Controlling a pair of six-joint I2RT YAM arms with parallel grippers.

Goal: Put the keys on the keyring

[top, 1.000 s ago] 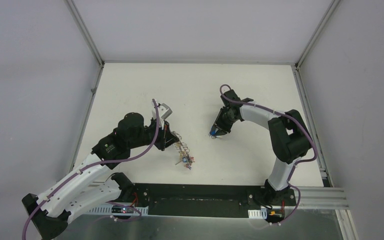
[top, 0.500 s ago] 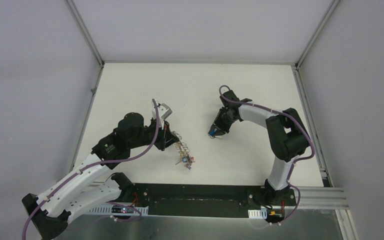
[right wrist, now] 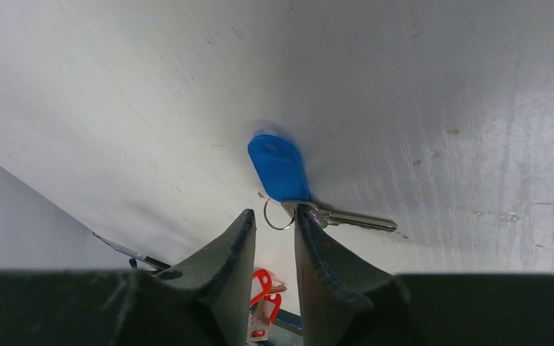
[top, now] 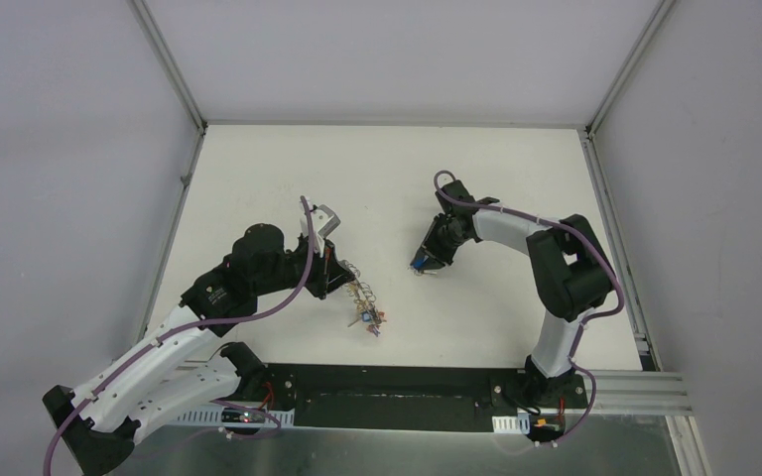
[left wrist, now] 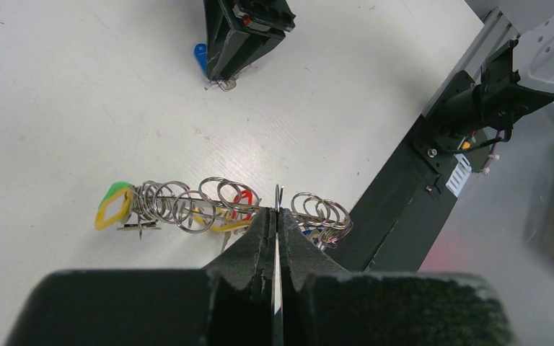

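The keyring [left wrist: 187, 205] is a chain of silver rings hanging above the white table, strung with keys bearing yellow, green and red tags. My left gripper [left wrist: 278, 213] is shut on one thin ring of it, which stands edge-on between the fingertips. In the top view the keyring [top: 362, 302] trails down and to the right from the left gripper [top: 329, 283]. A loose key with a blue tag [right wrist: 279, 167] lies flat on the table. My right gripper [right wrist: 274, 215] is open, its tips low over the table on either side of the key's small split ring [right wrist: 267, 218]. The right finger touches the key's head.
A black base strip [top: 387, 382] runs along the near table edge, just below the keyring. Grey walls with metal frame posts enclose the white table [top: 387, 178] on three sides. Red tags [right wrist: 263, 285] show through the gap between the right fingers.
The right gripper has shifted slightly left over the blue-tagged key and its jaws have narrowed a little. The left arm and the keyring have not moved.
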